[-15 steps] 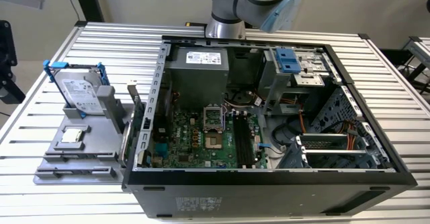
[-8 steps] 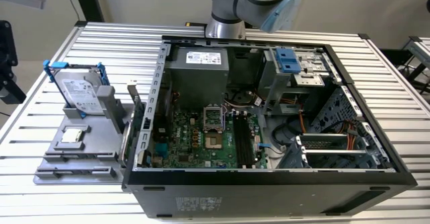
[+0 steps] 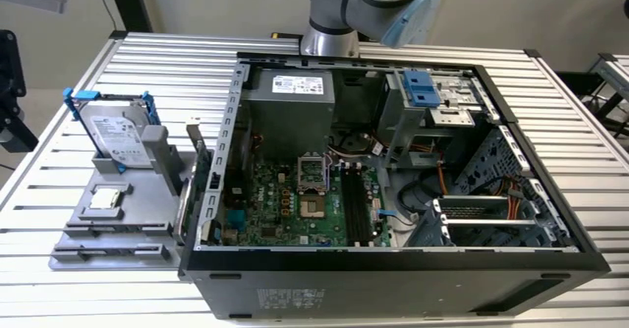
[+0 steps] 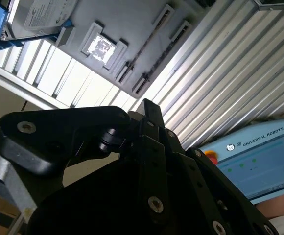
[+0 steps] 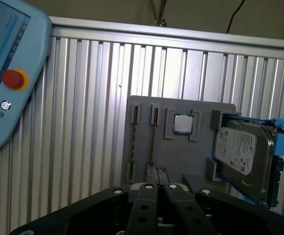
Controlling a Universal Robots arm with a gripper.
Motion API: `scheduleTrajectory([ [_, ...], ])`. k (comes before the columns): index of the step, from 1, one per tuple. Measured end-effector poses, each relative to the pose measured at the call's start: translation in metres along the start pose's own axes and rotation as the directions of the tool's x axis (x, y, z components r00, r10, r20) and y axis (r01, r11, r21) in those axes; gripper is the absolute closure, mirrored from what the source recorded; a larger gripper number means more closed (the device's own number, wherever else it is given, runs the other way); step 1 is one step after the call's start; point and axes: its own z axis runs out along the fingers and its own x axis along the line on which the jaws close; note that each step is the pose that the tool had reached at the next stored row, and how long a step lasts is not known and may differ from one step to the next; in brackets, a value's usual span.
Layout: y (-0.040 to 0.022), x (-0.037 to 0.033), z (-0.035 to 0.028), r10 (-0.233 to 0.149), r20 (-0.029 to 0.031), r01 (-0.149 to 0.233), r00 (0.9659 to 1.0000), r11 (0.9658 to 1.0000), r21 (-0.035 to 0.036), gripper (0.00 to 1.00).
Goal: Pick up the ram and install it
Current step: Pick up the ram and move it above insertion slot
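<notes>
The ram [image 5: 153, 142] stands on edge in a slotted holder on the grey fixture [image 5: 201, 161], beside the small square processor chip [image 5: 182, 124]. In the second wrist view the ram [image 4: 149, 41] is a thin dark line next to the same chip [image 4: 102, 46]. My gripper [image 5: 156, 172] hangs well above the table and short of the fixture, with its black fingers closed together and nothing between them. Its tip [image 4: 147, 104] points straight down. The open computer case [image 3: 550, 217] shows black memory slots [image 3: 359, 206] on the green motherboard.
A silver hard drive in a blue frame [image 3: 118, 136] stands on the fixture at the exterior view's left. A teach pendant with a red button [image 5: 12, 78] lies on the slatted aluminium table [image 3: 580, 121]. The arm [image 3: 364, 4] rises behind the case.
</notes>
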Motion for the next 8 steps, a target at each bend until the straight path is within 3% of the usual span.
scheduleTrajectory([
  [4, 0.0, 0.0, 0.0, 0.0, 0.0, 0.0, 1.0, 1.0, 0.0, 1.0],
  [5, 0.0, 0.0, 0.0, 0.0, 0.0, 0.0, 1.0, 1.0, 0.0001, 0.0],
  [8, 0.0, 0.0, 0.0, 0.0, 0.0, 0.0, 1.0, 1.0, 0.0001, 0.0],
])
